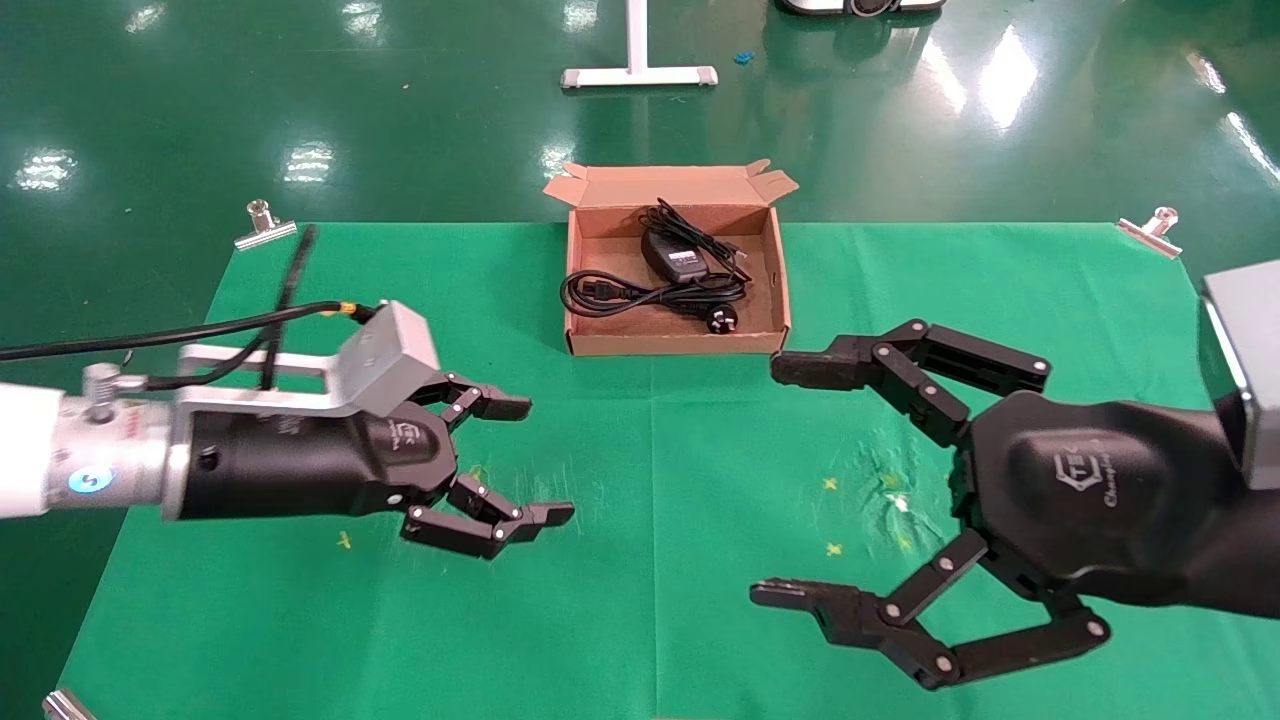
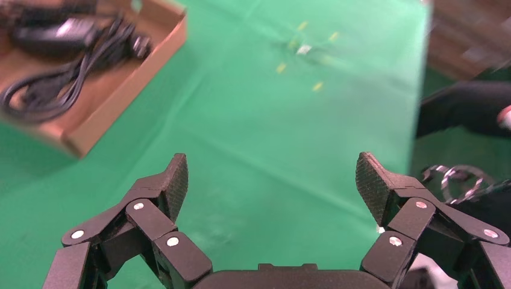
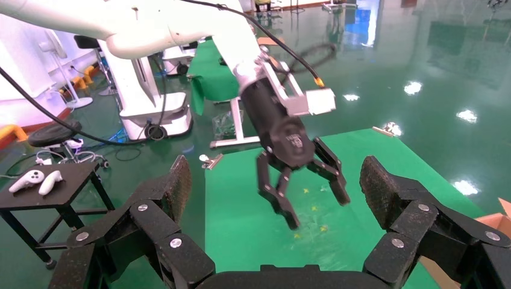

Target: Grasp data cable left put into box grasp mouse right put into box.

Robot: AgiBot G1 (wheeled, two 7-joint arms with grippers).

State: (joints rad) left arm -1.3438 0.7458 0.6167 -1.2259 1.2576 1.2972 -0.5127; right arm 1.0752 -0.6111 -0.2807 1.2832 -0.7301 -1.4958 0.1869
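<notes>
**Both pincers empty and spread above the worktop, cable and mouse in the box**

The worktop (image 1: 650, 600), covered in green cloth, carried everything, and its cloth was pinned at the far corners by metal clips (image 1: 265, 225). The right pincer (image 1: 785, 480) hung over the near right part of the cloth with its fingers spread very wide, one fingertip just short of the box's near right corner and the other low toward the near edge; it held nothing and touched nothing. The left pincer (image 1: 540, 460) hovered over the near left part of the cloth, also parted just as widely, and likewise empty; in the left wrist view its two ribbed pads (image 2: 178, 180) stood well apart over bare cloth.

The box (image 1: 590, 345) sat at the far middle of the worktop, its lid flap folded back. Inside it lay the data cable (image 1: 610, 292), loosely coiled along the near side with its pronged plug toward the right, and the mouse (image 1: 672, 255) at the far side, its thin wire bundled beside it. Small yellow marks (image 1: 830, 485) dotted the cloth between the two pincers.
</notes>
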